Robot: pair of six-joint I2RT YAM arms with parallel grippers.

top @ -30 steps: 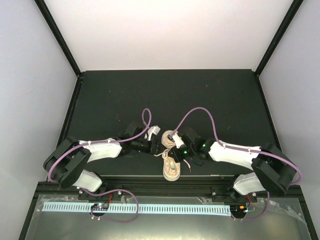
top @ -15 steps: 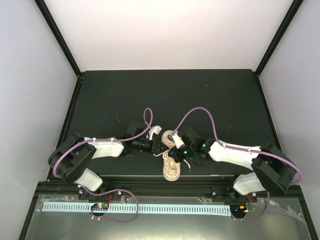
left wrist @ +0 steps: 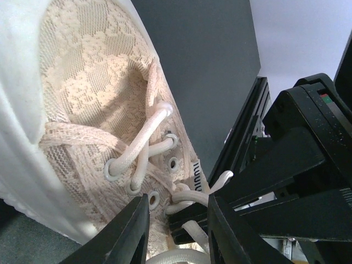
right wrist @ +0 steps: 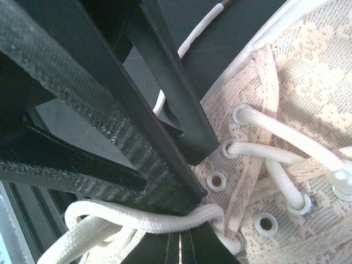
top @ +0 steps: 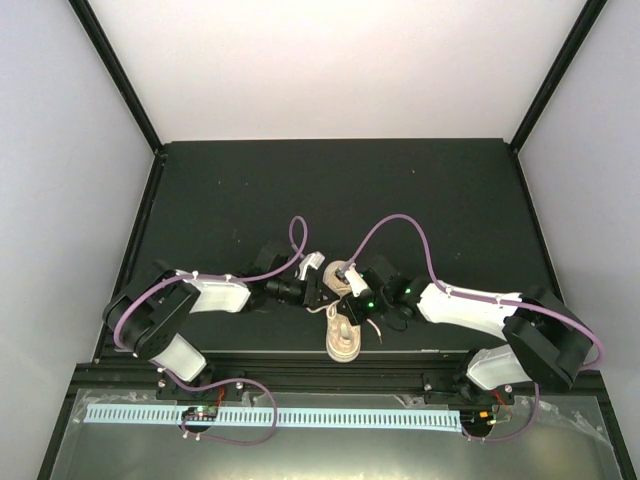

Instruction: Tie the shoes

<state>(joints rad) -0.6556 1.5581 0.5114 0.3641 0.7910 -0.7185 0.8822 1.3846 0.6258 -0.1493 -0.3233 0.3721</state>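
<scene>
The beige-pink lace-fabric shoe [top: 343, 342] lies near the table's front edge, and both grippers meet over its lacing. In the left wrist view the shoe [left wrist: 93, 110] fills the left side. My left gripper [left wrist: 177, 212] is open, and a white lace [left wrist: 192, 197] runs through the gap without being clamped. From above, the left gripper [top: 318, 291] is just left of the right gripper [top: 346, 290]. My right gripper [right wrist: 180, 234] is shut, pinching the lace [right wrist: 137, 217] at its tips beside the eyelets of the shoe [right wrist: 297, 82]. The left gripper's black fingers [right wrist: 181, 121] cross the right wrist view.
The black table mat [top: 330, 190] stretches away behind the shoe. A black rail [top: 290, 365] runs along the near edge just below the heel. A loose lace end [top: 375, 328] trails to the shoe's right. Purple cables [top: 400, 222] arch over both wrists.
The left arm's upper body has shifted right and folded tighter. Its gripper stays at the shoe, jaws slightly wider. The right arm and the shoe have not moved.
</scene>
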